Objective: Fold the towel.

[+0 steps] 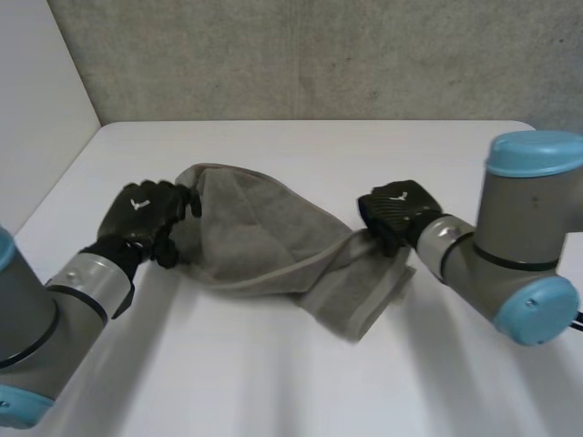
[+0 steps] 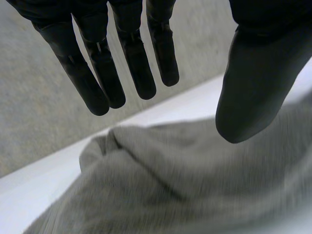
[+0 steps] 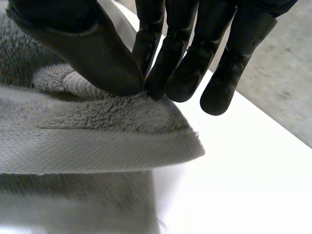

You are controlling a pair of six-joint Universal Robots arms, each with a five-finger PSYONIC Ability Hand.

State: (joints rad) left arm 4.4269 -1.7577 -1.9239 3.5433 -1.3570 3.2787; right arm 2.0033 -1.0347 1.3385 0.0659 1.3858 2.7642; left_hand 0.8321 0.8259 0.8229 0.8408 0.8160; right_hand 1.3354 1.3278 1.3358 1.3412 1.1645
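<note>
Left of frame, head view: the left hand [image 1: 144,217] sits at the left end of the towel [image 1: 264,232], just above its bunched edge. Its wrist view shows the fingers [image 2: 100,73] straight and spread and the thumb [image 2: 253,92] held well apart, with the cloth under the palm and nothing pinched. Centre of frame: the grey towel lies crumpled on the white table [image 1: 273,391]. A rounded hump at centre left runs down to a flatter, doubled-looking band at centre right; we cannot make out clean corners. Right of frame: the right hand [image 1: 397,209] is on the towel's right end. Its wrist view shows thumb and fingertips [image 3: 178,78] pressed together, clamped on a raised ridge of terry near a hemmed edge. We judge the step in hand to be getting a hold at each end so the cloth can be drawn out before any fold. The task looks early, with no tidy fold yet. To do it well, we think the left hand should close on the edge itself rather than on a loose fold of the hump, taking a single layer near a corner if one can be found. Both hands then want to lift evenly and part gently, so the right-hand pinch does not slip and the middle shakes flat instead of twisting.
</note>
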